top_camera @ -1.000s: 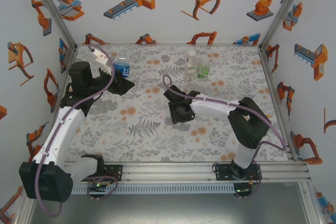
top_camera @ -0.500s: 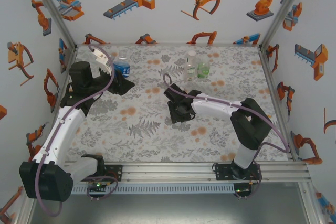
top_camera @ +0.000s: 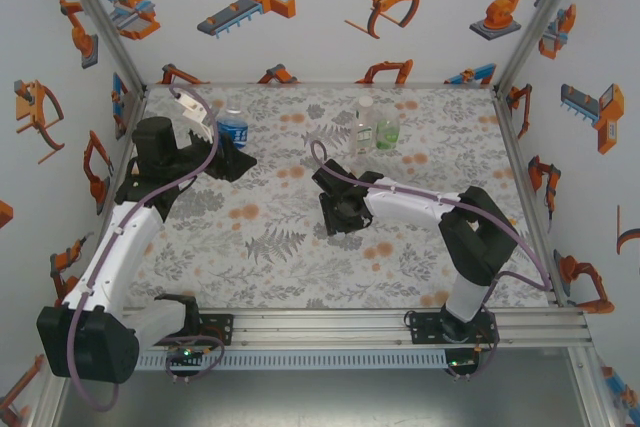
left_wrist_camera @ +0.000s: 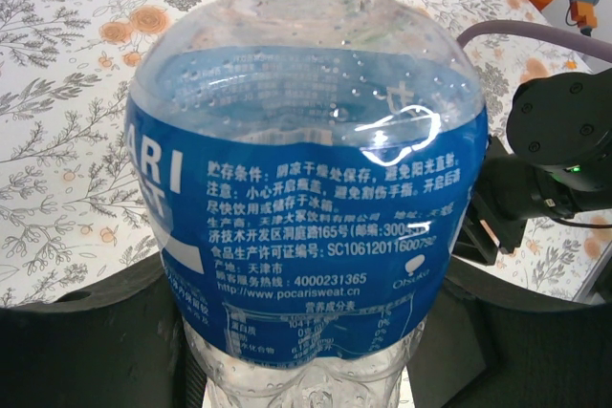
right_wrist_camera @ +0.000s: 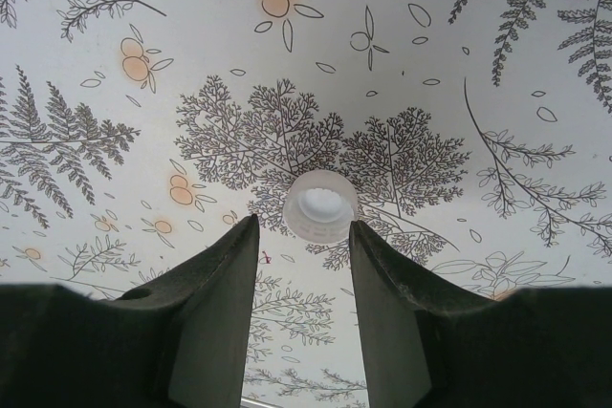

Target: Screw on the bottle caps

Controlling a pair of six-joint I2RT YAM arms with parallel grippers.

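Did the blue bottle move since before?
No. The blue-label bottle stays in the same spot near the table's back edge.

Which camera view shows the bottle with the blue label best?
The left wrist view: the blue-label bottle is very close there, and the print on its label can be read. The top external view shows it small and upright at the back left of the table, too far away for any label detail.

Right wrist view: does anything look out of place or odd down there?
Only the white cap. It lies loose on the table, apparently open side up, just beyond the tips of the end effector, and not on any bottle.
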